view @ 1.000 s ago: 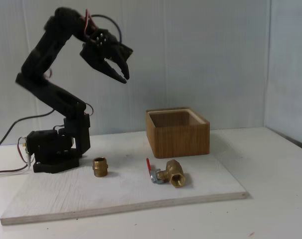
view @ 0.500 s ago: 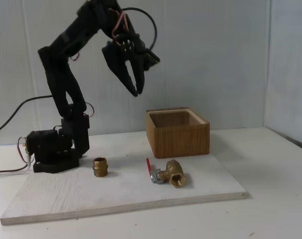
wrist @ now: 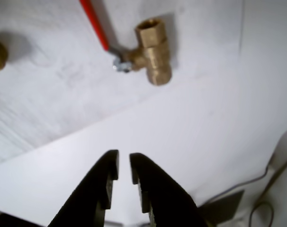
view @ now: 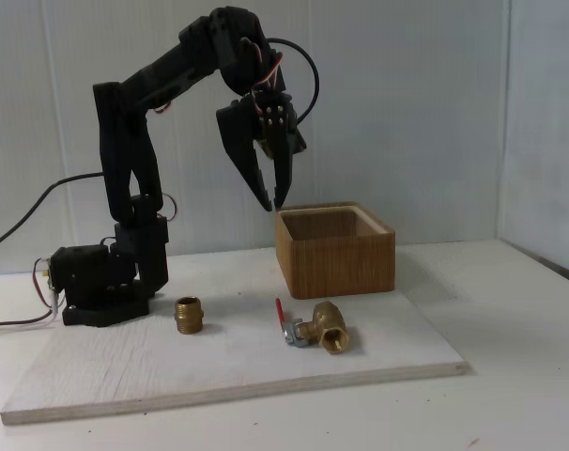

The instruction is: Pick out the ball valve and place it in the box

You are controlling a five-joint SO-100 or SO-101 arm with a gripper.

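Valve: ball valve (view: pixel 320 328) lies on the white board (view: pixel 125 376), near front edge, red handle up-left.
Nipple: short brass bit (view: pixel 188 315) sits left of it, apart.
Box: wooden box (view: pixel 335 252) just behind valve, prob. empty.
Gripper: gripper (view: pixel 271 204) open a little, holds nothing.
Change: arm has swung over & down; tips now near box's left rim, high above valve.
Means: reach has started, no grab yet.

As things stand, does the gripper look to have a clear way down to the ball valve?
Probably yes. The gripper hangs in the air, nearly closed and empty, above the ball valve, which lies alone on the board. The box stands behind it and the brass nipple well to its left, so nothing blocks the descent.
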